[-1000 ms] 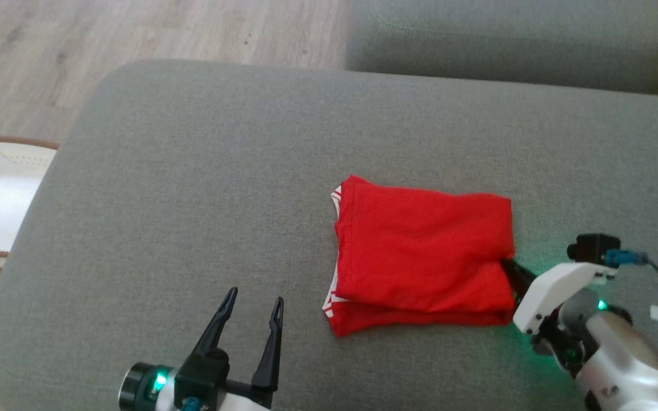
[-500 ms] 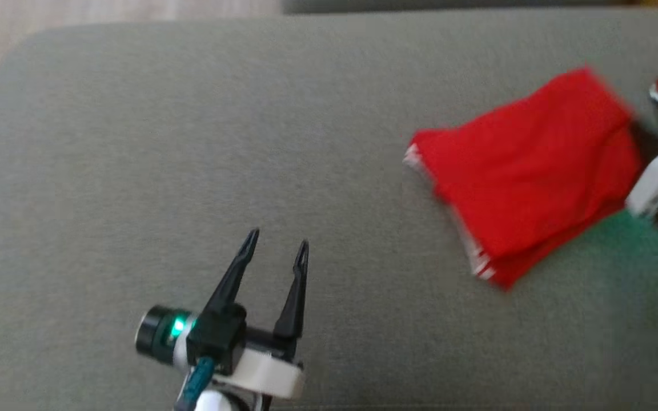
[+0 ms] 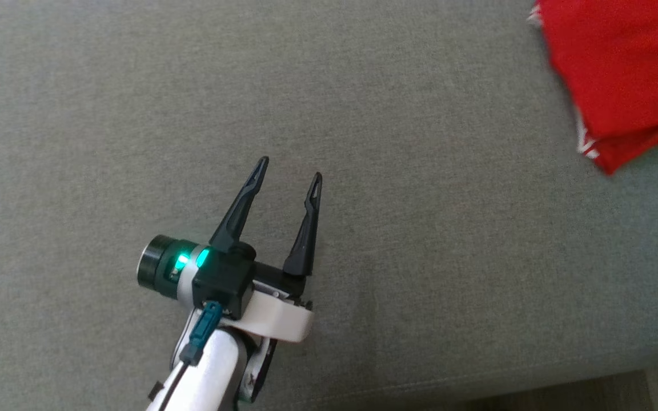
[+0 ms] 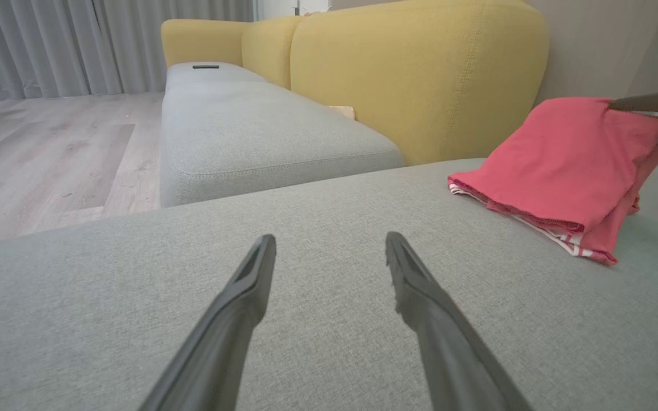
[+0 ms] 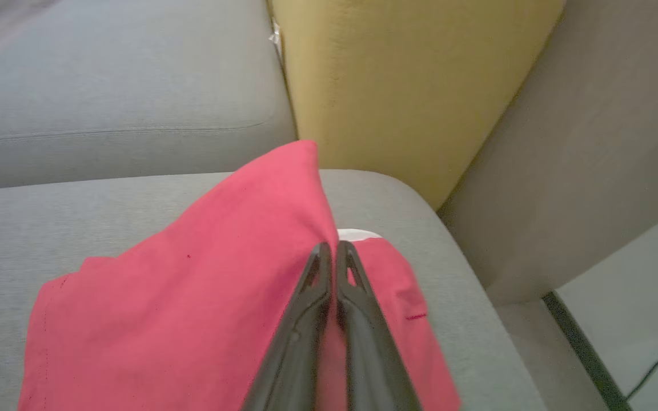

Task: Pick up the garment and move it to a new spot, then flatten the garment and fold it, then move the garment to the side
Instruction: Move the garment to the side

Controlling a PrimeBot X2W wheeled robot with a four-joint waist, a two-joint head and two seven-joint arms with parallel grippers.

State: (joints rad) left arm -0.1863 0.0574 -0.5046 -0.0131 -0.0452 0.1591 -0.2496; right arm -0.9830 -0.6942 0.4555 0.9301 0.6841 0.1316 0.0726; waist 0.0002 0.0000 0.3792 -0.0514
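- Two grippers: we see the left gripper (image 3: 290,168) over the grey cushion (image 3: 420,228), its fingers spread and empty.
- We see the right gripper (image 5: 333,246) pinching the folded red garment (image 5: 192,297), which is raised at one edge near the cushion's corner.

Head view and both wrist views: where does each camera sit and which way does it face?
Head view: on the head, looking down on the grey cushion; shows the left gripper, open, and the red garment at upper right.
Left wrist view: on the left wrist, looking low across the cushion toward the yellow sofa back; own fingers spread.
Right wrist view: on the right wrist, looking down at the garment; right gripper shut on it.
Shared: garment and cushion show in all three.
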